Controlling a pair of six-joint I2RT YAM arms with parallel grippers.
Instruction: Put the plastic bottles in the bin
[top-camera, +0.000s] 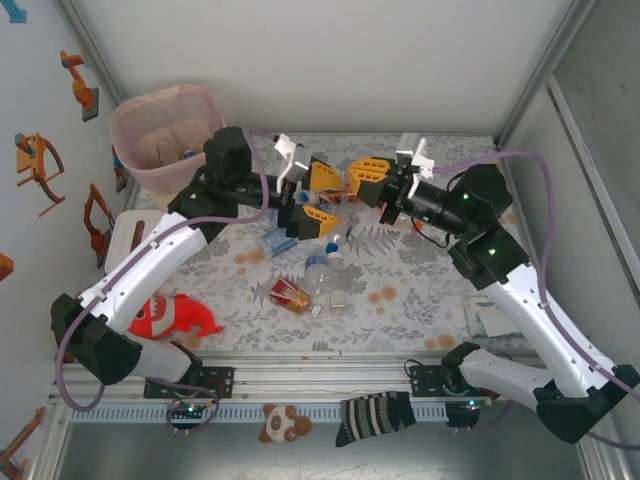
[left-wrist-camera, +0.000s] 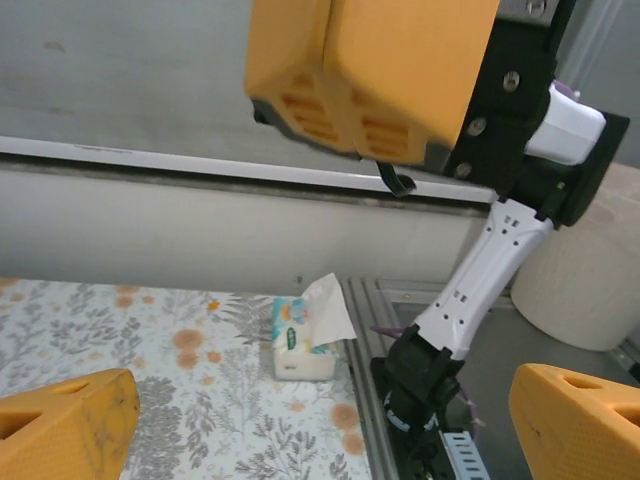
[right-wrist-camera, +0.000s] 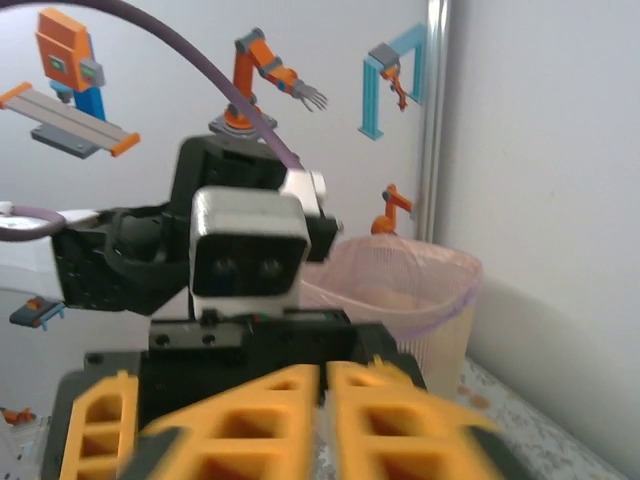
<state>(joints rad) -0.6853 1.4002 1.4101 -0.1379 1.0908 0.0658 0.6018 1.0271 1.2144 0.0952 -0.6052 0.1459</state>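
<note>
The bin (top-camera: 160, 135), beige and lined with a pink bag, stands at the table's far left corner; the right wrist view shows the bin (right-wrist-camera: 405, 290) behind the left arm's wrist. Plastic bottles lie mid-table: a blue-labelled one (top-camera: 277, 241), a clear one (top-camera: 322, 272) and a red-labelled one (top-camera: 291, 295). My left gripper (top-camera: 322, 200) hovers above them, open and empty, its orange fingers (left-wrist-camera: 70, 430) spread wide apart. Facing it tip to tip, my right gripper (top-camera: 366, 176) is shut, fingers (right-wrist-camera: 280, 420) pressed together with nothing visible between them.
A red toy shark (top-camera: 172, 318) lies near the left arm's base. A tissue pack (top-camera: 490, 320) sits at the table's right edge, also seen as the tissue pack (left-wrist-camera: 300, 340) beside the right arm (left-wrist-camera: 480, 280). A panda toy (top-camera: 283, 423) and a striped sock (top-camera: 375, 415) lie on the front rail.
</note>
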